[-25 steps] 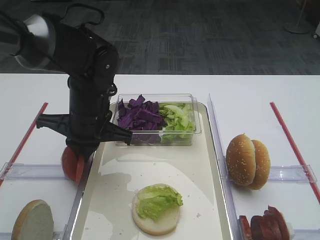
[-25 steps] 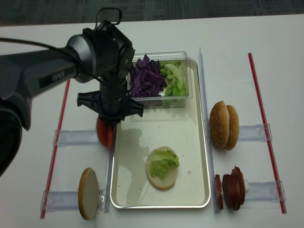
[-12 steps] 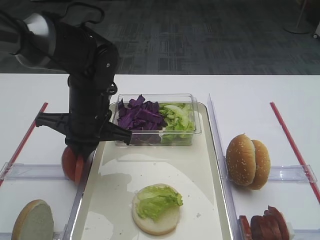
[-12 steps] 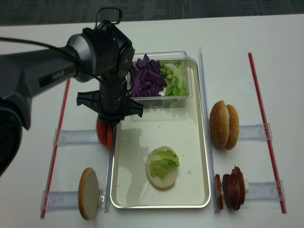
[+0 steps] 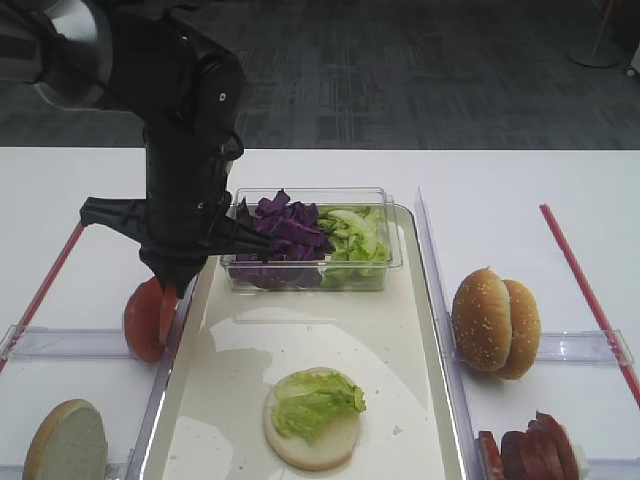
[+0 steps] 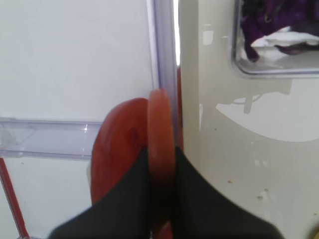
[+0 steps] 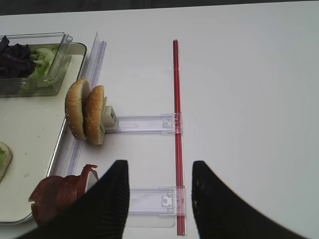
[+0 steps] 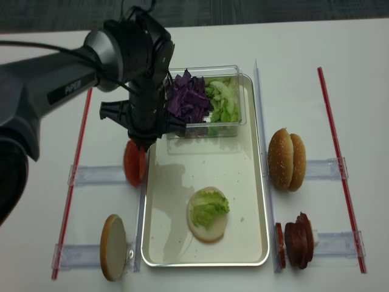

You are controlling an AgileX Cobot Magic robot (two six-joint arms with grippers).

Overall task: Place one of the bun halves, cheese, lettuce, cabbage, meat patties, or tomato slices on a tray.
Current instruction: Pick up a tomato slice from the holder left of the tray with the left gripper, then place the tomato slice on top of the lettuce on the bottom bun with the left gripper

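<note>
Left wrist view shows the left gripper (image 6: 160, 199) clenched on a tomato slice (image 6: 160, 134) at lower centre, beside the tray (image 6: 224, 164) edge; right gripper (image 7: 158, 199) released.

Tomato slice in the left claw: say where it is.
The tomato slice stands on edge, pinched in the left claw, just outside the tray rim's left side, beside the remaining tomato.

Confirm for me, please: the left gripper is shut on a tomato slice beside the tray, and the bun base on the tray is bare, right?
Not quite. The left gripper is shut on a tomato slice beside the tray, but the bun base is not bare: a lettuce leaf lies on it, as the exterior high views show.
</note>
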